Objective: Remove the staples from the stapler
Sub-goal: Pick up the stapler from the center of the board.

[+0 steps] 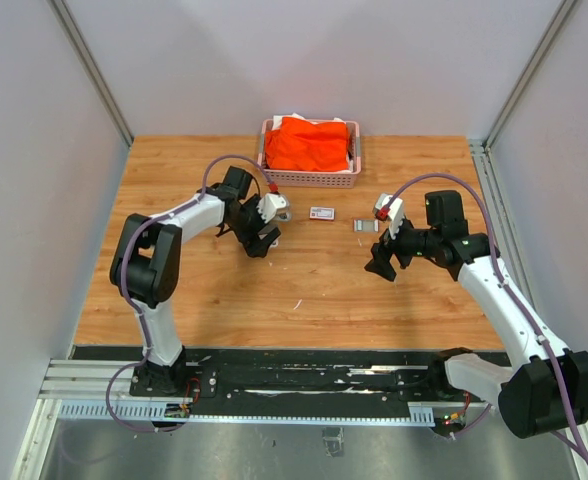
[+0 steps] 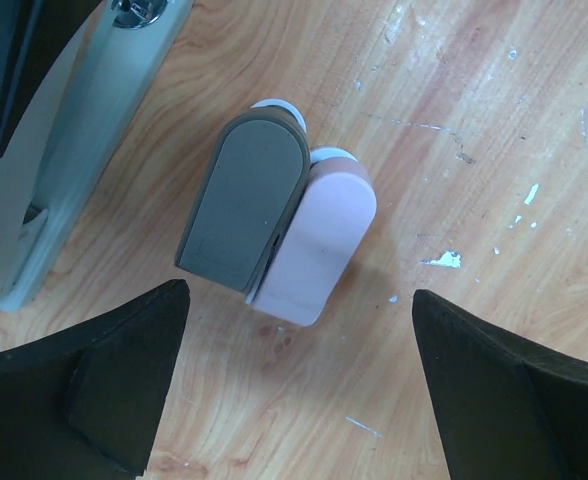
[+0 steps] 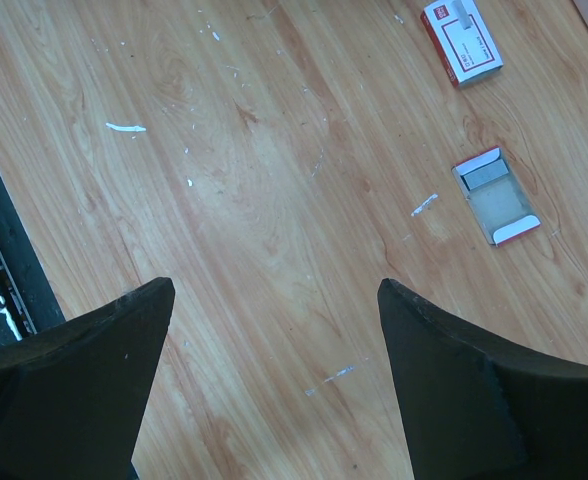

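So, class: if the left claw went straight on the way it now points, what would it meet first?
Probably the grey and pink stapler, lying on the table ahead of the open left claw. Nothing shows between them, though depth is unclear.

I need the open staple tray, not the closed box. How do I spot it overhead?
Find the pink basket holding orange cloth at the far edge of the table. In front of it, slightly right, lie two small white-and-red items side by side; the open tray is the right one. Unlike the closed box, it shows a grey block of staples inside.
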Robot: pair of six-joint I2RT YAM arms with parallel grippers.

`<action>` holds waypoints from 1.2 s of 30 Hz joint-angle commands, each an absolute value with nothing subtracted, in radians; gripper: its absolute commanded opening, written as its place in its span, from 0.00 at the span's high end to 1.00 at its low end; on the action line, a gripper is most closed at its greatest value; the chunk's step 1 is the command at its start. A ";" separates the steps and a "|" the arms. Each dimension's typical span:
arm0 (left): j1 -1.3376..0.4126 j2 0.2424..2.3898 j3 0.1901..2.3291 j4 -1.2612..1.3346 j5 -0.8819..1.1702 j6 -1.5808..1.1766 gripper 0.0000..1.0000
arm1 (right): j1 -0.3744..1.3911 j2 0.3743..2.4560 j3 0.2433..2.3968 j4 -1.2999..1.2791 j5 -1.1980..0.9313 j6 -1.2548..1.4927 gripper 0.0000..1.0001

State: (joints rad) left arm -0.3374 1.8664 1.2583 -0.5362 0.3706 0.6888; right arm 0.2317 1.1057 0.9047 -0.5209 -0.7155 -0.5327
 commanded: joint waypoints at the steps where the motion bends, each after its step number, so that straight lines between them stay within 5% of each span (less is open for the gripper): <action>1: -0.348 1.892 1.293 -0.546 0.380 0.704 0.01 | 0.244 1.106 0.899 -0.522 -0.732 -0.543 0.15; 36: -0.419 1.873 1.261 -0.532 0.317 0.679 0.41 | 0.244 1.104 0.896 -0.522 -0.734 -0.545 0.15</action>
